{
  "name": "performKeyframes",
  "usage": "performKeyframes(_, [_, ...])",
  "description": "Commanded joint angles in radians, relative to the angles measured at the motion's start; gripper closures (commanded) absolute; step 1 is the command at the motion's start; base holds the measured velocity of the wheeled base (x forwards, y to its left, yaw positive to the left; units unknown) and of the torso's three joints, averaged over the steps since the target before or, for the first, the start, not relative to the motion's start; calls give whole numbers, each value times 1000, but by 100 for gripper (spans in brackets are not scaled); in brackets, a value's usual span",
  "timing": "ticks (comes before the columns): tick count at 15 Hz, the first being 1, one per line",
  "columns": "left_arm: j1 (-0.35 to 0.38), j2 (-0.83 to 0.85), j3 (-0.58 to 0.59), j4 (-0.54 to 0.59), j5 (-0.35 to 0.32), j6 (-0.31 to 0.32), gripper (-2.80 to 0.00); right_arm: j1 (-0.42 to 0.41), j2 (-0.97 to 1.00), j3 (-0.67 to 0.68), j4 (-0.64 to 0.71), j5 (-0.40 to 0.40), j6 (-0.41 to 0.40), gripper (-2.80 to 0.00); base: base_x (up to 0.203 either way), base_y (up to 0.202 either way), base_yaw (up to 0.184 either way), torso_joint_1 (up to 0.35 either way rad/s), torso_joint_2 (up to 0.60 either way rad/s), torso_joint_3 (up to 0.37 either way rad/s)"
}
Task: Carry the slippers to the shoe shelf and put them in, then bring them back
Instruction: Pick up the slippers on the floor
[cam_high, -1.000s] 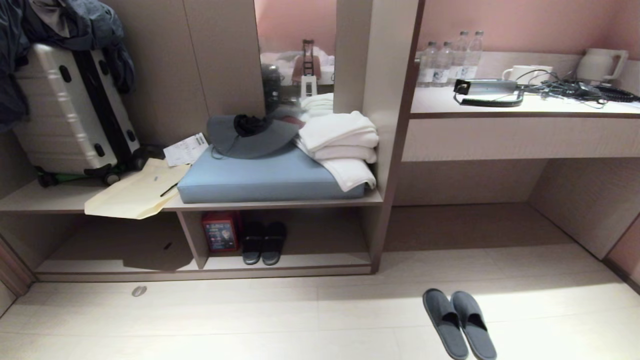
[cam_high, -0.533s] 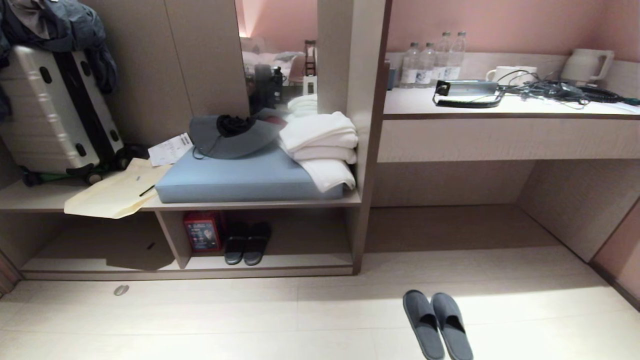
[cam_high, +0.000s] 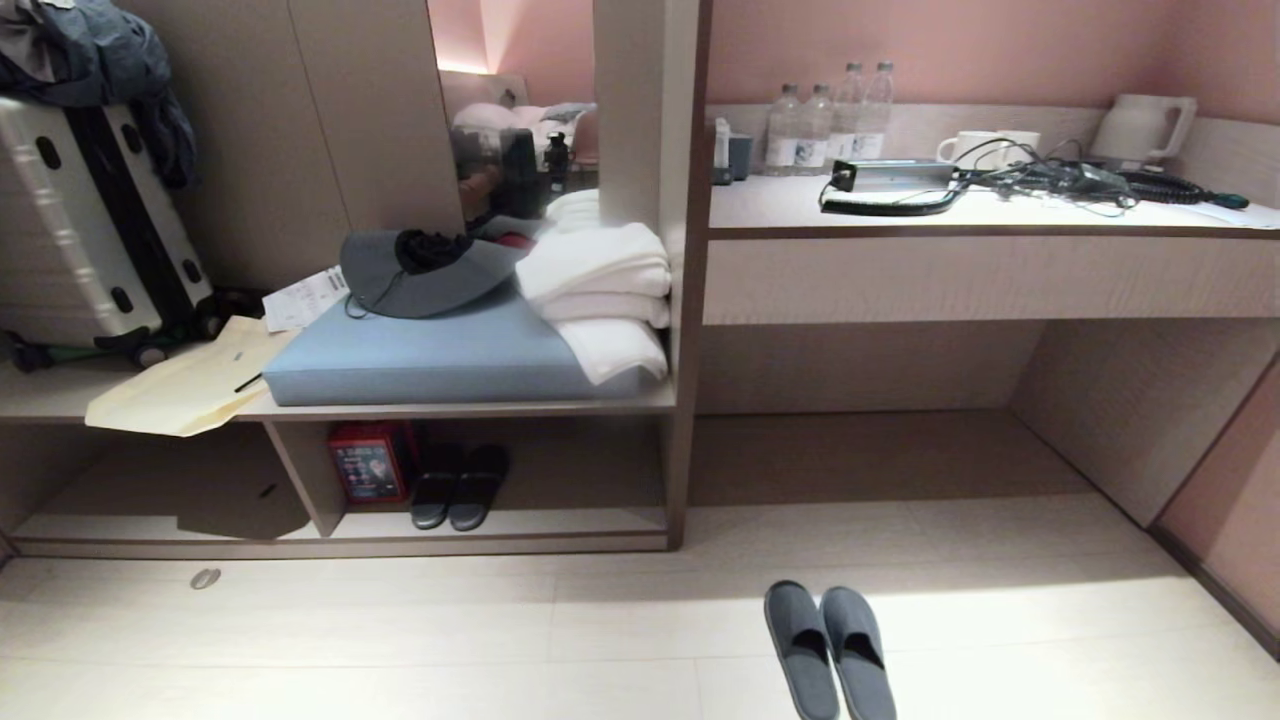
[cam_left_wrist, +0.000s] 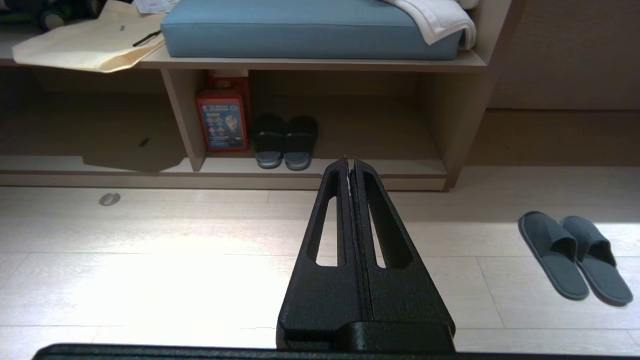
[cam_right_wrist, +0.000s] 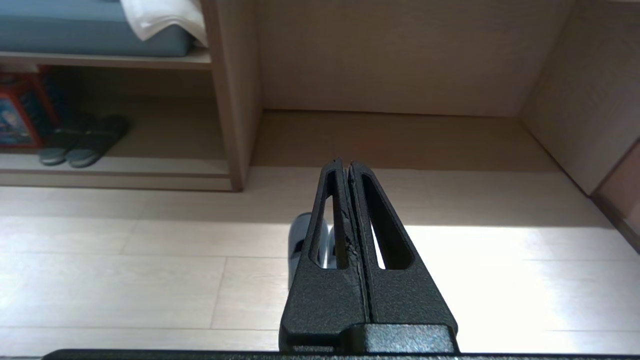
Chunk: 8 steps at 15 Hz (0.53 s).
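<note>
The pair of dark grey-blue ribbed fabric slippers (cam_high: 829, 650) lies side by side on the pale plank floor (cam_high: 400, 640), near the robot and right of centre, well apart from the low beige wood-veneer shoe shelf (cam_high: 480, 525) at far left; inside that shelf, a shiny black pair of sandals (cam_high: 460, 487) stands just right of a red box (cam_high: 367, 463) beside the upright divider; the left gripper (cam_left_wrist: 350, 162) has its black fingers pressed together, empty; the right gripper (cam_right_wrist: 346, 162) is likewise closed on nothing, above the floor.
</note>
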Motion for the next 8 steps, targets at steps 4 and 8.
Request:
performKeyframes(4, [0,-1,0,0,3,-4,0,0,0,0,0,2,0,0,0,0,0,0,0,0])
performKeyframes(8, [0,1,0,1,5,1,0,0,0,-1,0,0,0,0,0,0,0,1,0,-26])
